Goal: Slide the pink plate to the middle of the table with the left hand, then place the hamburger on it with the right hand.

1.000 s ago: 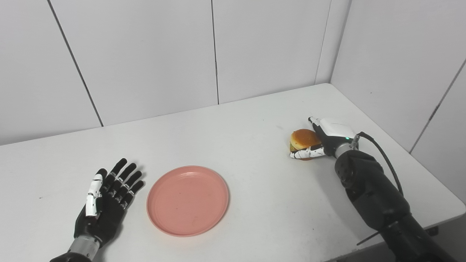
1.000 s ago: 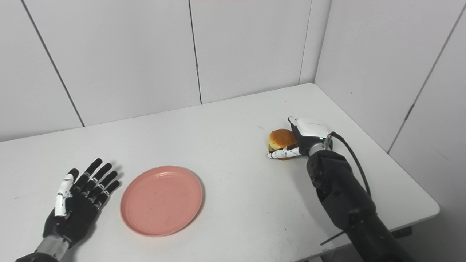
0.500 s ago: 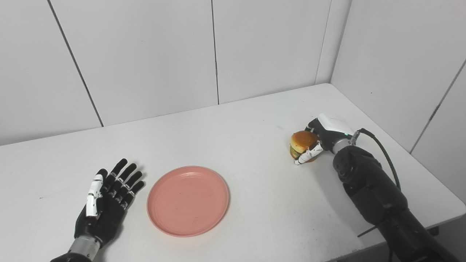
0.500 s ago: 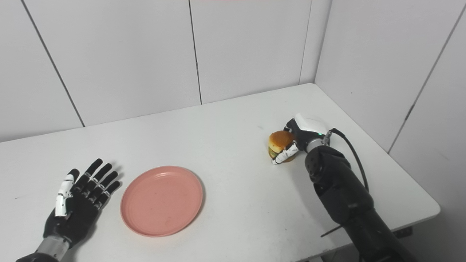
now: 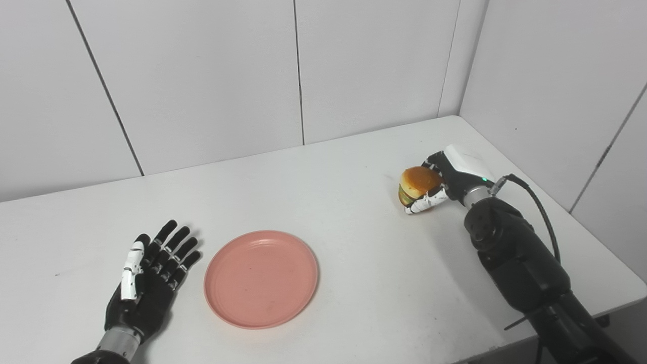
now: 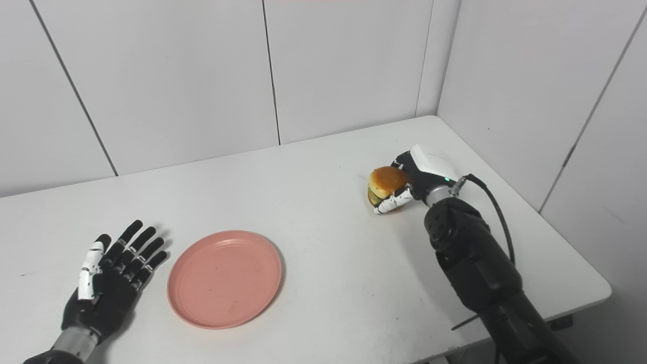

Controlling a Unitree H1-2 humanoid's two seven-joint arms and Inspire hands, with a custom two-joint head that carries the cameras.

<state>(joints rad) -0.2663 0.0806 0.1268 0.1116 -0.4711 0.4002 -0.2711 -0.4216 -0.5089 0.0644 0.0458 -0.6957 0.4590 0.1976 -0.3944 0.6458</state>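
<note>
The hamburger (image 5: 417, 185) is small, with a rounded golden-brown bun on top and a thin green and dark layer showing along its lower edge. It sits well to the right of the pink plate (image 5: 261, 278), in the right hand (image 5: 445, 183), and appears raised just off the white table (image 5: 354, 242). The plate is round, flat and shallow, with a plain salmon-pink face, and it lies on the table's near half, left of the hamburger. A second ago the hamburger rested lower on the table with the white thumb stretched along its front; now it stands higher and a little farther back, tilted slightly, while the plate has not shifted. The right hand's fingers (image 5: 433, 164) curl over the bun's far side and the thumb presses beneath its near edge, so the hamburger is pinched between them. The left hand (image 5: 146, 280) lies palm-up on the table just beside the plate's left rim, not touching it, fingers straight, slightly spread and holding nothing.
</note>
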